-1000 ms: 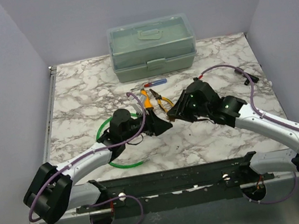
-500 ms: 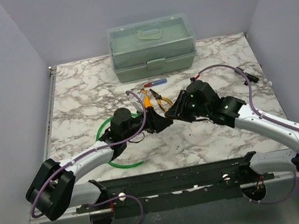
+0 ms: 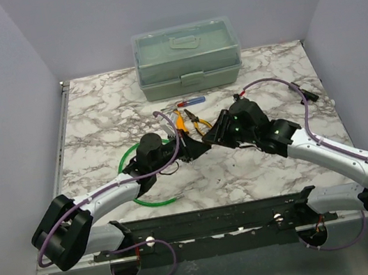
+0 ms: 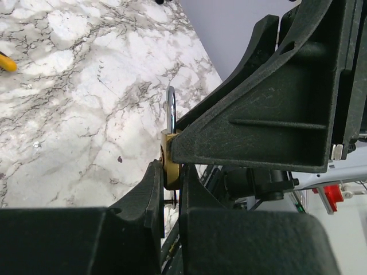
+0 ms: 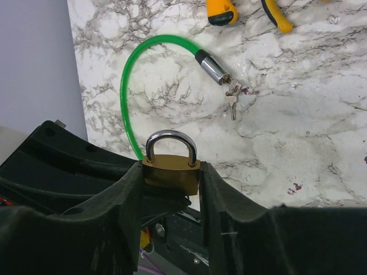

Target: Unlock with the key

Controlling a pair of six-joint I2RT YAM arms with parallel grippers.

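Our right pincer (image 5: 171, 167) pinches the brass padlock (image 5: 170, 176) by its sides, above the marble bench (image 5: 298, 114). Our left pincer (image 4: 170, 184) is pressed together on what seems a small dark key (image 4: 170, 201) beneath it. Twisting off-axis could bend the key or lever the padlock loose.

Left pincer (image 4: 170, 179) closed, right pincer (image 5: 171, 172) gripping
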